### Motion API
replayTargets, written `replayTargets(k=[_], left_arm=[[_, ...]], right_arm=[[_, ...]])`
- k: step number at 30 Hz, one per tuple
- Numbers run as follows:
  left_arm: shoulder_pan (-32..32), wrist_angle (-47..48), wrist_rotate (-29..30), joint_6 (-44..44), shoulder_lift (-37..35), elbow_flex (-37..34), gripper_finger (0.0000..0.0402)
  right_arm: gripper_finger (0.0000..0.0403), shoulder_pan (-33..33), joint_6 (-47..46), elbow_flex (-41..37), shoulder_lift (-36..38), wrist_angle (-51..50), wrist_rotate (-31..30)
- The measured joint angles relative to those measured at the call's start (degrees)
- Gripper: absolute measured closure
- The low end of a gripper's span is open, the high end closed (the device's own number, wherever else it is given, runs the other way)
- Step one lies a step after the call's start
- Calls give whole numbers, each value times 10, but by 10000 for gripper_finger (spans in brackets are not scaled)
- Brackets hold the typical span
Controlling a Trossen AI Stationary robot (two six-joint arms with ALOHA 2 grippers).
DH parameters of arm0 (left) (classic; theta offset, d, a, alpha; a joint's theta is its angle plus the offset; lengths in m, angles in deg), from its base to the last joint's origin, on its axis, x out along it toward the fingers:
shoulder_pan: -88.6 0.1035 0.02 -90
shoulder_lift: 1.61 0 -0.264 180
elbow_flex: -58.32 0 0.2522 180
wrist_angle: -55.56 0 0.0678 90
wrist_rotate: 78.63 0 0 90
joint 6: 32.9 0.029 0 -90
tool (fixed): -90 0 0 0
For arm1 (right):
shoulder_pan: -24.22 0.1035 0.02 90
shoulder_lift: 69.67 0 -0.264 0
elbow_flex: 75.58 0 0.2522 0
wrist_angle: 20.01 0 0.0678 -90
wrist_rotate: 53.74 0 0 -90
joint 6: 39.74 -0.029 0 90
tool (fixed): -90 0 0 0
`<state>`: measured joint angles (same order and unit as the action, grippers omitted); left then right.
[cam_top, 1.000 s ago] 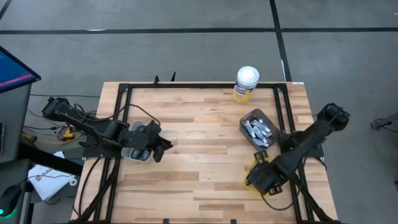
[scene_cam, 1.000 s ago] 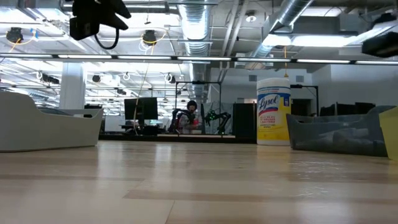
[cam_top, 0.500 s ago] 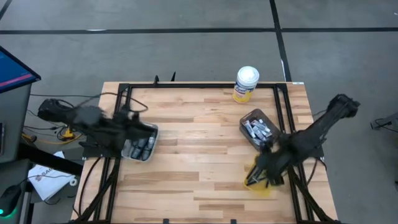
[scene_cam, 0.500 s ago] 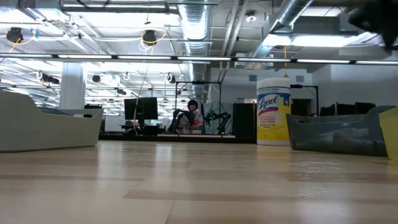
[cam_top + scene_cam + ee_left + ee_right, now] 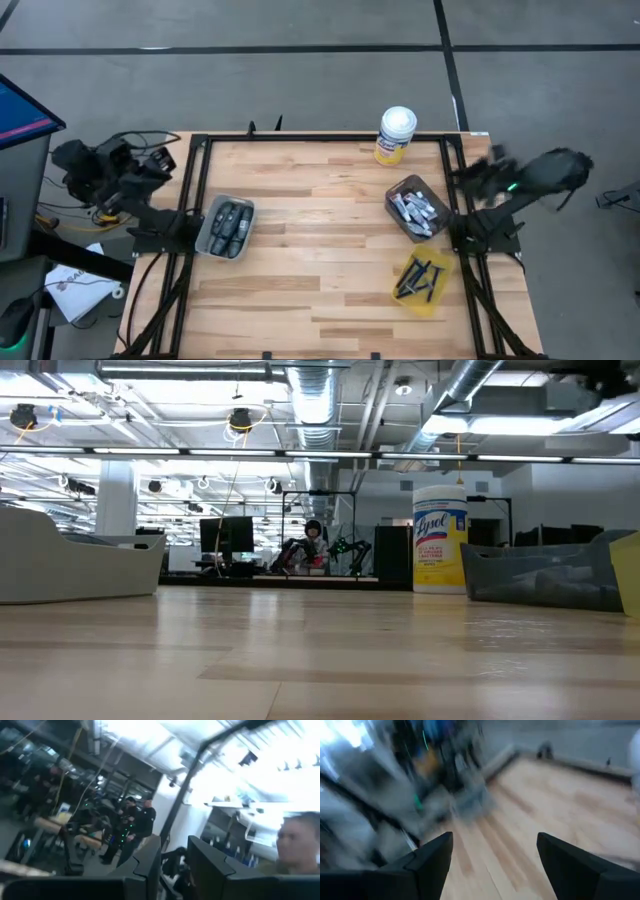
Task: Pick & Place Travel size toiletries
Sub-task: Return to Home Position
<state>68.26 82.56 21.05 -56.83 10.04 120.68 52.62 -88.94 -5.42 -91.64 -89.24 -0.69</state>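
Three bins on the wooden tabletop (image 5: pixel 320 250) carry the travel size toiletries, and neither tool touches any of them. Nearest the front edge, toward the right, a yellow bin (image 5: pixel 425 305) holds a heap of thin disposable razors (image 5: pixel 418 277). Farther back on the left side, a light grey bin (image 5: pixel 207 235) holds small dark capped bottles. Across from it on the right, a dark grey bin (image 5: pixel 391 197) holds small silver-white tubes (image 5: pixel 417 210). The left tool (image 5: pixel 173 840) sits outside the tabletop's left edge, well apart from the dark bottles, empty, its fingers parted by a narrow gap. The right tool (image 5: pixel 495 836) hangs over the tabletop's right side, beyond the tube bin, released wide with nothing between its fingers. At the far edge stands a yellow Lysol canister (image 5: pixel 396 134) with a white lid. Behind the tabletop, deep in the room, a person (image 5: pixel 313 545) sits among monitors.
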Motion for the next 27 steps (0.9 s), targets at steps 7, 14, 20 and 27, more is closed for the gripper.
replayTargets(k=[7, 14, 20, 27], left_arm=[[0, 4, -78, 73, -31, -2, 309], [0, 3, -91, 73, -49, -22, 309], [0, 3, -100, 86, -78, -70, 309], [0, 2, -109, 102, -113, -147, 309]], right_arm=[[121, -29, 153, -1, 133, 70, -4], [121, -37, 309, -16, 197, 163, 46], [121, -37, 396, -37, 215, 212, 118], [121, -27, 421, -73, 216, 220, 131]])
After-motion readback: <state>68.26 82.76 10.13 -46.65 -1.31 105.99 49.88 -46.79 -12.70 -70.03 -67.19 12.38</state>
